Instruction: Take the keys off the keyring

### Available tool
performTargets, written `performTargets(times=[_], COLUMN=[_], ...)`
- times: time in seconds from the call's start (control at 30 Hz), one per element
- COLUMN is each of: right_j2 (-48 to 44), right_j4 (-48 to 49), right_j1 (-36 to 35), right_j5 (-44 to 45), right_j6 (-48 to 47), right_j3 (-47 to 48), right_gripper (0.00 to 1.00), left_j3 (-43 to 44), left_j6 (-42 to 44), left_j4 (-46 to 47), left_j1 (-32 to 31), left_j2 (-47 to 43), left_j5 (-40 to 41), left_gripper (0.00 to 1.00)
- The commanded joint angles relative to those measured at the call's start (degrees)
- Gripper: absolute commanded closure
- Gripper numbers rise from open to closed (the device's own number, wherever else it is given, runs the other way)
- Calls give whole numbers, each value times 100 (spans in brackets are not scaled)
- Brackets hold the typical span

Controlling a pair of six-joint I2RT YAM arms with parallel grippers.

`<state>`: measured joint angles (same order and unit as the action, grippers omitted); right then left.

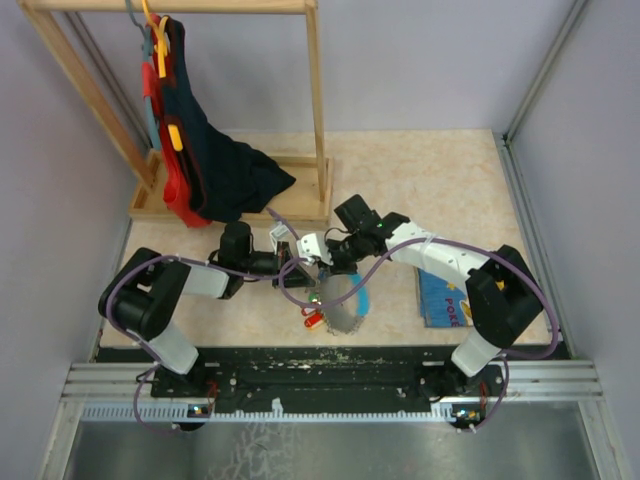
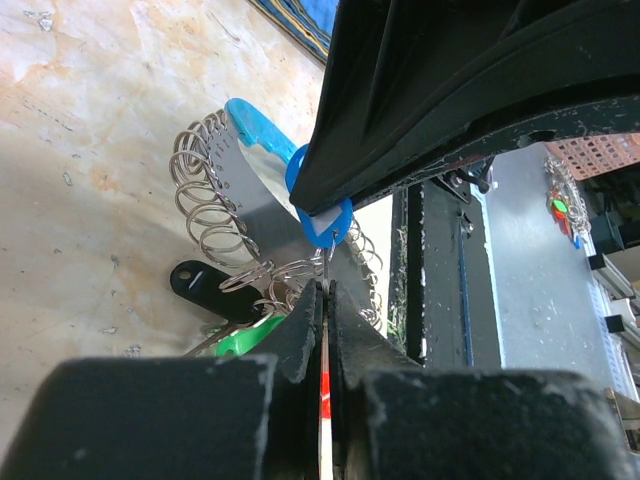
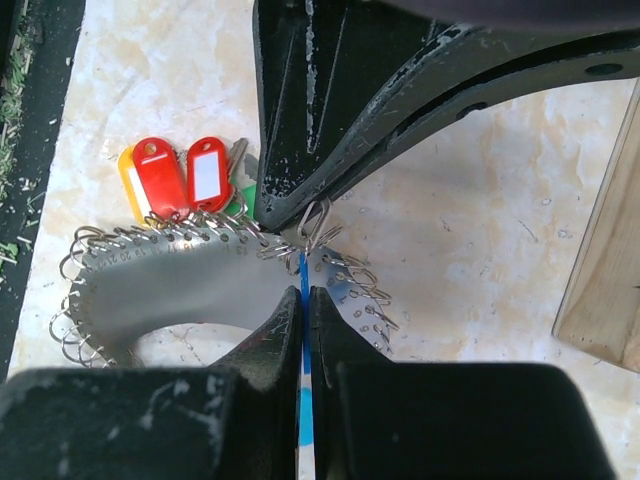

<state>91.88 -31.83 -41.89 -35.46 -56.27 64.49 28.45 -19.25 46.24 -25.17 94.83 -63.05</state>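
Pinching keyring: left claw; right claw clamped on blue key.

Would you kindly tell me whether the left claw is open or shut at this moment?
Shut. In its wrist view the left claw shows no gap, pinching a thin metal ring seen edge-on.

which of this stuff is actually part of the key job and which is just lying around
For the job:
- keys
- keyring
- left hand, shut on a keyring loop
- right hand, shut on the blue key

Just lying about:
- blue picture book
- wooden clothes rack
- clothes hanging on it
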Motion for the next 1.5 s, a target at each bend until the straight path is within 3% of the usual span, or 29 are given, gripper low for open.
performTargets(times=[0.0, 0.33, 0.6, 1.13, 1.47], right_j2=[-278, -226, -210, -65, 230], right_j4=[389, 752, 561, 757, 465], right_j1=[-30, -65, -120, -302, -298], right_j5=[-115, 99, -177, 222, 269], right_j6=[139, 336, 220, 512, 878], right_j3=[-8, -148, -130, -111, 187], right_gripper=[100, 100, 100, 96, 96], left_j3=[138, 311, 538, 553, 527], left_j6=[-57, -33, 535, -29, 144], left_j4=[-191, -1067, -2195, -1927, -1840], left_j1=[-43, -40, -40, -37, -38], left_j2=[-156, -265, -383, -244, -7], left_j5=[-89, 128, 715, 495, 654], left_gripper=[100, 100, 100, 100, 100])
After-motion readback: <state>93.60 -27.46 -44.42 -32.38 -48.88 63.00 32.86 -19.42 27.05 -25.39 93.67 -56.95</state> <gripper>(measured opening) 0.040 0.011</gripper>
